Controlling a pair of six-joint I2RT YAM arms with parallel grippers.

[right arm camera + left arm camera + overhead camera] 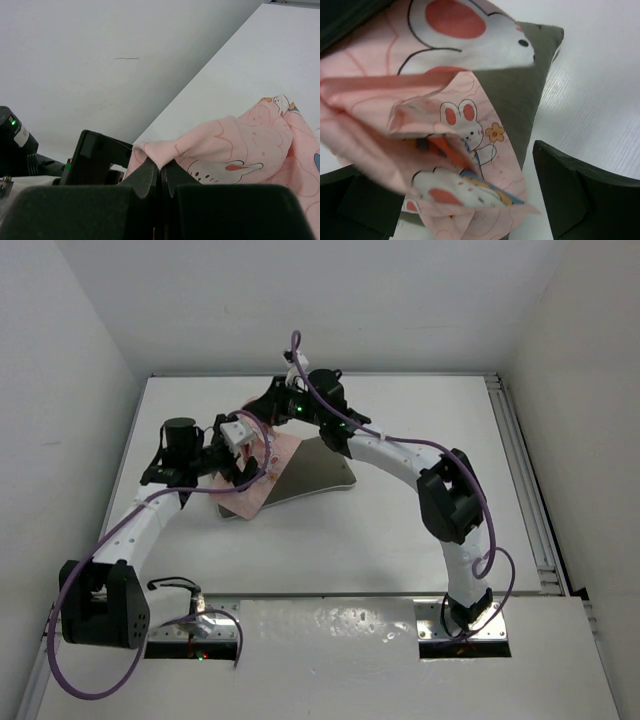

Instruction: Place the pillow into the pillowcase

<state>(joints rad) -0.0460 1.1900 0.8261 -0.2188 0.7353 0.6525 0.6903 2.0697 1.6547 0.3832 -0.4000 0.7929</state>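
The grey-olive pillow (318, 472) lies flat on the table, its left part under the pink pillowcase (268, 468). In the left wrist view the pillowcase (445, 150) is bunched and folded over the pillow (515, 95), whose corner sticks out beyond the cloth. My left gripper (465, 205) is open, its dark fingers (580, 195) wide on either side of the loose cloth, gripping nothing. My right gripper (162, 167) is shut on a raised fold of the pillowcase (240, 145) and holds that edge up off the table. From above, the left gripper (243, 465) and right gripper (266, 412) are close together over the cloth.
The white table (400, 530) is walled at the back and on both sides. A metal rail (520, 470) runs along the right edge. Purple cables (300, 360) loop over both arms.
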